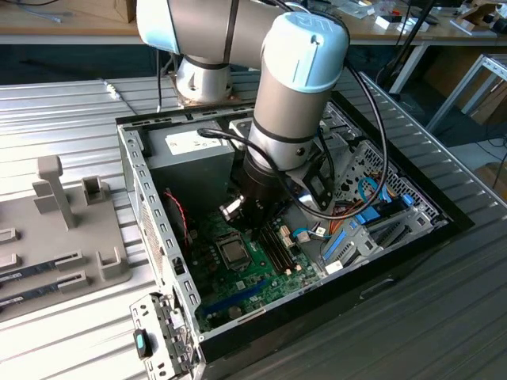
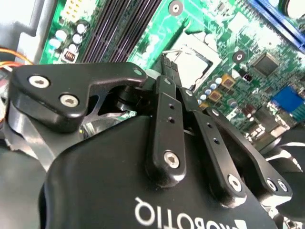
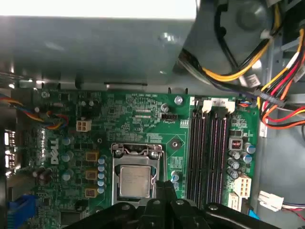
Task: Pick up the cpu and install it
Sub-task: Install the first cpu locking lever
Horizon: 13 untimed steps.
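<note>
Claw (image 2: 167, 71) fingers closed together, gripping nothing, just beside the socket. Small flat square silvery cpu (image 3: 135, 182) sits in the green motherboard (image 3: 138, 114) socket, lower centre of first wrist view.

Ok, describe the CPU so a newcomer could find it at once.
Start at the open black computer case and its green motherboard. Near the board's middle, beside the long black memory slots, a metal-framed socket holds the cpu, a small flat square chip. Its plain silvery top sets it apart from the dark parts around.
</note>
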### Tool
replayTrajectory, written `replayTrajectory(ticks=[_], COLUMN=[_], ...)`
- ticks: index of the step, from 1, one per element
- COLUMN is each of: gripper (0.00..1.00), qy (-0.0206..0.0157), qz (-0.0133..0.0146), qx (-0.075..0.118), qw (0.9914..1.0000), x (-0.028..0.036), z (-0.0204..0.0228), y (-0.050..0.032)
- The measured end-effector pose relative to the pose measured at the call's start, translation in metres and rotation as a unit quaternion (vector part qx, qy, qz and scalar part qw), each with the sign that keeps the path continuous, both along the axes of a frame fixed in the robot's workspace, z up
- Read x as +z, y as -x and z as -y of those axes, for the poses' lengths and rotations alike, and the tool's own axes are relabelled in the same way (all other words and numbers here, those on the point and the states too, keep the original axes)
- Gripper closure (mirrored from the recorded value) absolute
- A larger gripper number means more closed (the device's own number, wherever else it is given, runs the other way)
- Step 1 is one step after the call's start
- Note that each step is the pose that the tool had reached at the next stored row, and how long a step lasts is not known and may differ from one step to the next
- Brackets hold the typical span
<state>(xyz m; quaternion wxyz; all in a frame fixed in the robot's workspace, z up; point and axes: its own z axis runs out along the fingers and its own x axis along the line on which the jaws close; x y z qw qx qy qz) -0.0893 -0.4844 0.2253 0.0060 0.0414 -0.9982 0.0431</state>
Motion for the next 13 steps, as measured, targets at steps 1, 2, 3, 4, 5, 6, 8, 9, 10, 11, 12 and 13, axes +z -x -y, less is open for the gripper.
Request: replayTrajectory(ticks=[1,2,3,4,5,6,8,9,10,11,12,13], gripper=[0.9,0.9,0.9,0.9,0.9,0.9,0.9,0.9,0.9,0.9,0.9,0.9], qy=[0.0,0.0001,0.0001,-0.0001,-0.0001,0.0002,0.0001,0.0,0.0,0.0,0.0,0.0001], qz=[-0.0004,-0.001,-0.0015,-0.0017,-0.002,-0.0025,-0.0027,-0.0027,-0.0028,-0.0028,-0.0028,-0.0028], qx=[0.001,0.001,0.002,0.003,0.004,0.005,0.008,0.008,0.009,0.009,0.01,0.011], qw=[1.0,1.0,1.0,0.99999,0.99999,0.99998,0.99997,0.99996,0.99996,0.99995,0.99995,0.99993], x=[-0.0017,-0.0047,-0.0075,-0.0094,-0.0113,-0.0132,-0.0177,-0.0188,-0.02,-0.0207,-0.0212,-0.0216], z=[0.0001,0.0002,0.0002,0.0001,0.0001,0.0002,0.0004,0.0004,0.0005,0.0007,0.0034,0.0065], y=[-0.0009,-0.0022,-0.0034,-0.0044,-0.0056,-0.0069,-0.0085,-0.0089,-0.0091,-0.0092,-0.0093,-0.0093])
